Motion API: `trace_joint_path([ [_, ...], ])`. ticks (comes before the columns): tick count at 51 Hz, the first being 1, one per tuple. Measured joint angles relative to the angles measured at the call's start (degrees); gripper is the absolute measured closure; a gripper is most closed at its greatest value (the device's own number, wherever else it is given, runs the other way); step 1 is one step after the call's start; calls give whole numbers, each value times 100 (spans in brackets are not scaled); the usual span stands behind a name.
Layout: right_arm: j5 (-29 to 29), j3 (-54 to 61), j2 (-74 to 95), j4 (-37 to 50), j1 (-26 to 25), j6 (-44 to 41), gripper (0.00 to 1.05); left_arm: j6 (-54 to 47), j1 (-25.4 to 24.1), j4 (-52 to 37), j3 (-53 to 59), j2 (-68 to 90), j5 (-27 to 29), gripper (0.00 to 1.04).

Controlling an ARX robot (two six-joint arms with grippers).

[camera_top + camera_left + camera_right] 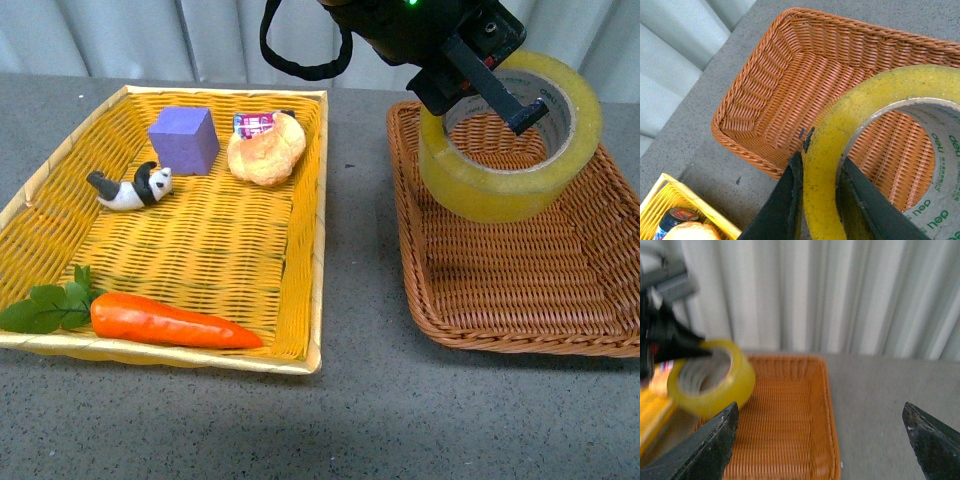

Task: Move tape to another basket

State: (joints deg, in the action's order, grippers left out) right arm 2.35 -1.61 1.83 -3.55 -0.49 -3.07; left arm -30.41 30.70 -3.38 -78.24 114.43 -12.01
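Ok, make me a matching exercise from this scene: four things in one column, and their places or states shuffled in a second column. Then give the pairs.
Things
1. tape
2. carrot
3. purple cube
4. right gripper

Places or states
A. open, holding nothing
B. far part of the yellow basket
C. clamped in the left gripper, held over the brown basket
D. along the near edge of the yellow basket

Pairs: 1-C, 2-D, 3-B, 4-A

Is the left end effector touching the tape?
Touching. In the left wrist view the left end effector clamps the tape, its fingers pressed on both sides of the wall.
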Motion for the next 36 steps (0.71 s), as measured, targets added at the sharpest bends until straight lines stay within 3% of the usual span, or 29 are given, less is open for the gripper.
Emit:
trace_joint_path([
  [4,334,-260,684,-306,-120,-503,9,-2,0,2,0,0,4,89],
  [16,1394,-1193,3322,911,-365,-994,9,-7,9,2,-2,7,0,89],
  [22,1491,-1875,4686,1196,-315,-1058,9,-4,9,2,-2,7,0,89],
  [36,1467,-3329,7029,894,46,-1088,9,-4,7,2,-2,7,2,89],
])
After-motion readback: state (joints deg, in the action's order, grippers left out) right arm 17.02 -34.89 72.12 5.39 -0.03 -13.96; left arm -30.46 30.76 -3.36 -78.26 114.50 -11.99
